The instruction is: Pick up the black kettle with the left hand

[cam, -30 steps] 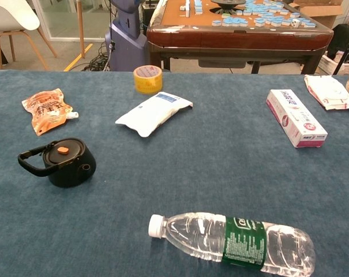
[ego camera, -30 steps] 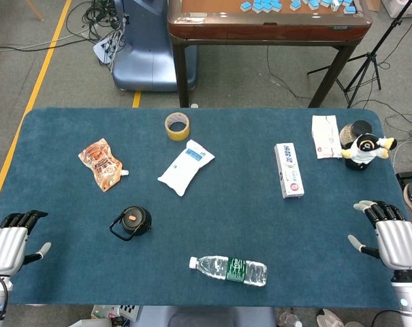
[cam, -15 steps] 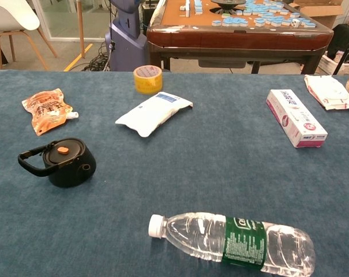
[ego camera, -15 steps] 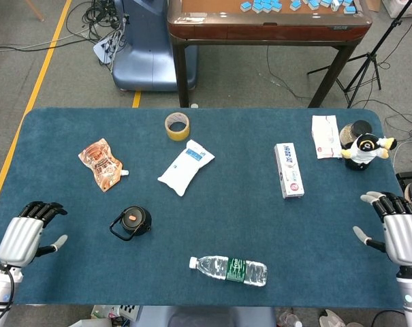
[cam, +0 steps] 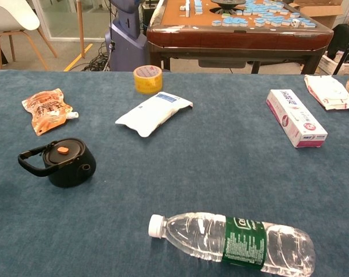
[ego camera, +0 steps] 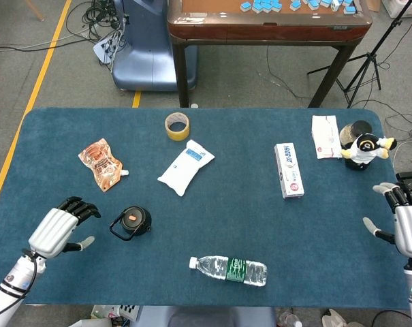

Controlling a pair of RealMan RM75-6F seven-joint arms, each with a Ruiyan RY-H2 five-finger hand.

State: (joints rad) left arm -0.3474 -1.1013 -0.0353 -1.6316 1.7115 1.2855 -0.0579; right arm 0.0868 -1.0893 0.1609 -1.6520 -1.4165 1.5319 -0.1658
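- The black kettle sits lower left on the blue surface.
- The left hand is empty, fingers apart, near it.
- The right hand at the right edge is empty too.

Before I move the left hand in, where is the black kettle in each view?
Head view: the black kettle sits lower left of centre on the table, just right of the left hand, handle toward that hand.
Chest view: the kettle is at the left, handle pointing left.
Shared landmark: the orange pouch lies beyond it in both.
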